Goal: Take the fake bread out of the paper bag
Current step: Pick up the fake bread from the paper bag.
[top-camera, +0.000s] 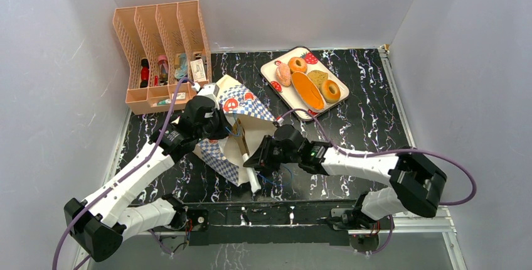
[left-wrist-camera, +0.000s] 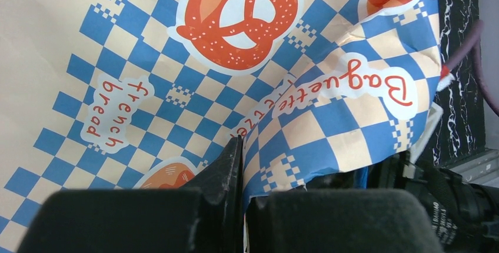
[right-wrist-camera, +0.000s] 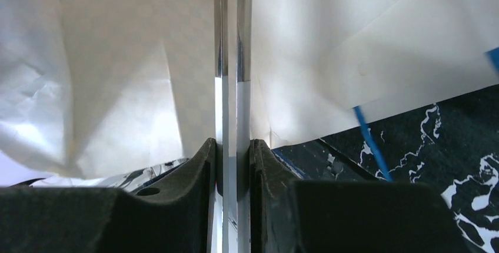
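The paper bag lies on its side mid-table, chequered blue and cream with red pretzel logos. My left gripper is shut on a fold of the bag's paper. My right gripper is at the bag's near end, shut on white and silvery tongs that slant into the bag's mouth. The bag's pale paper fills the view behind the tongs. The fake bread lies on the strawberry-print tray: a long orange loaf, two ring donuts, a pinkish roll and a toast slice.
A peach plastic file rack with small items in it stands at the back left, close behind my left arm. A blue cord handle trails over the black marbled table top. White walls close in the left, back and right sides.
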